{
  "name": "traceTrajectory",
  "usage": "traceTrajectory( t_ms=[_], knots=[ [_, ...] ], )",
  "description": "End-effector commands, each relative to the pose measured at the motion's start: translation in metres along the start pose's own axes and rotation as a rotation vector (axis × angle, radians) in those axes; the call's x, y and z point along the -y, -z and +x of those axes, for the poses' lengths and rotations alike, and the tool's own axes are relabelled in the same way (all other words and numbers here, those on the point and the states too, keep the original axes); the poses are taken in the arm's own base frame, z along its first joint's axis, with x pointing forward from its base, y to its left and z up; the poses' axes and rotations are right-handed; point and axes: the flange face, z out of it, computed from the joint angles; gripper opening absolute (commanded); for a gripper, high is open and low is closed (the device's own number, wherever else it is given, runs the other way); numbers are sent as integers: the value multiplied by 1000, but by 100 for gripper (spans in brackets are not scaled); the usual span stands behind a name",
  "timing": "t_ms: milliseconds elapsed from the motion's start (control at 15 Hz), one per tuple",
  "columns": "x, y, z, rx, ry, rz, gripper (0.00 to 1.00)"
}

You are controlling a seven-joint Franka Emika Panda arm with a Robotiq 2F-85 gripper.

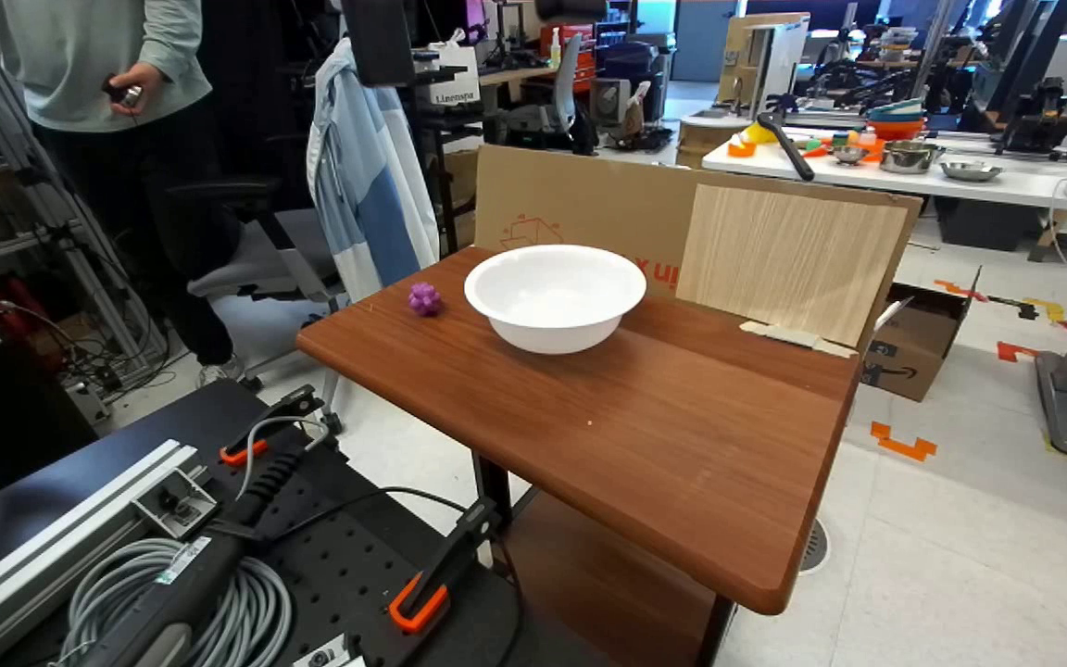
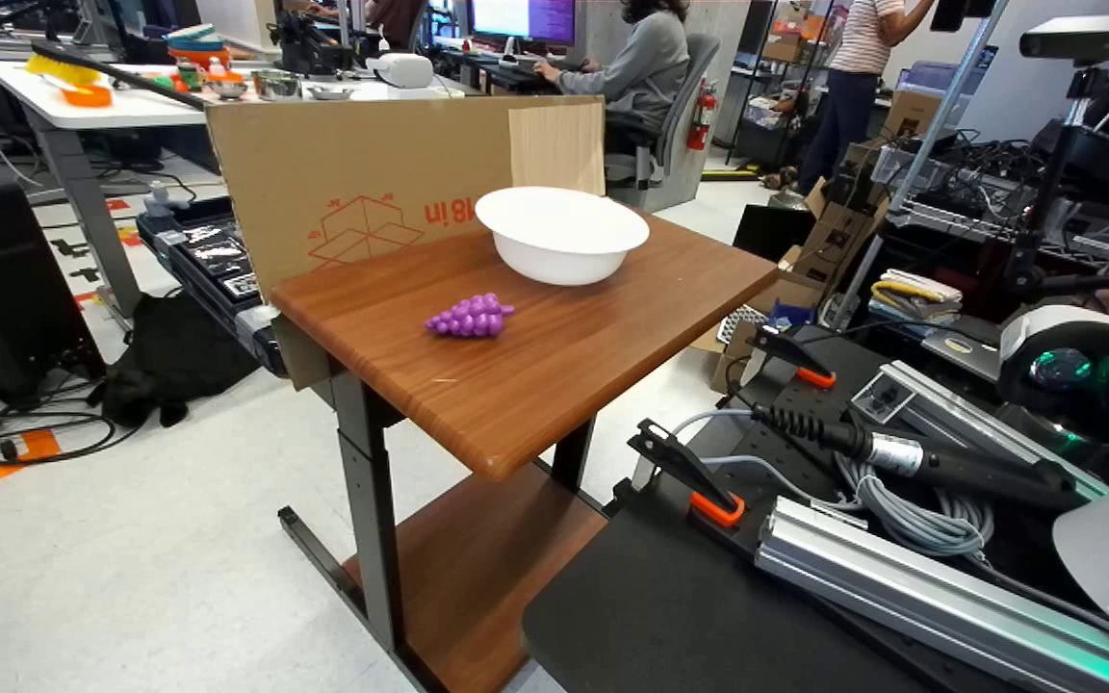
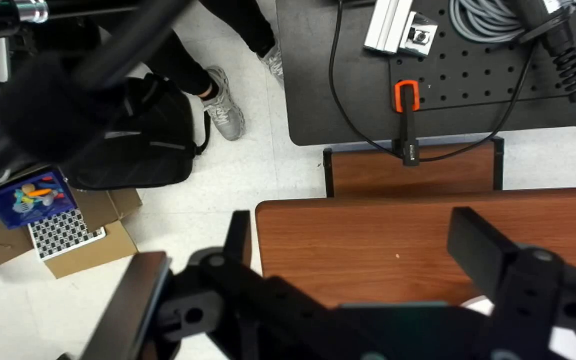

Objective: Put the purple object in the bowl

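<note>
The purple object (image 1: 424, 298) is a small knobbly piece shaped like a bunch of grapes. It lies on the brown table, also seen in an exterior view (image 2: 471, 317), beside and apart from the bowl. The wide white bowl (image 1: 555, 306) stands upright on the table in both exterior views (image 2: 564, 245). In the wrist view only slivers of the bowl (image 3: 479, 305) show behind the right finger; the purple object is out of view there. My gripper (image 3: 352, 235) is open and empty, its fingers wide apart high above the table.
The brown table (image 1: 682, 445) has a cardboard panel (image 2: 372, 173) along one long edge. A black bench (image 1: 357, 537) with orange-tipped clamps (image 1: 420, 602), a coiled grey cable (image 1: 182, 593) and an aluminium rail (image 2: 930, 597) stands by the opposite edge. A person stands behind (image 1: 117, 56).
</note>
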Motion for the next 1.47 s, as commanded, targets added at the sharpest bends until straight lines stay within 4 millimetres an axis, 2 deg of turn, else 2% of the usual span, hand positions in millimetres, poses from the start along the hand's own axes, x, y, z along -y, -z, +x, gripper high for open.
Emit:
traceTrajectory(
  t_ms=[0,200,533,800,1000,1267,1400],
  knots=[
    [12,7,12,14,170,-51,100],
    [37,16,33,-6,331,-37,100],
    [99,28,57,-37,604,-78,100],
    [149,29,65,-57,818,-116,100],
    [178,32,68,-28,965,-175,100],
    [189,33,76,-45,1161,-234,100],
    [192,28,78,-96,1149,-250,100]
  ],
)
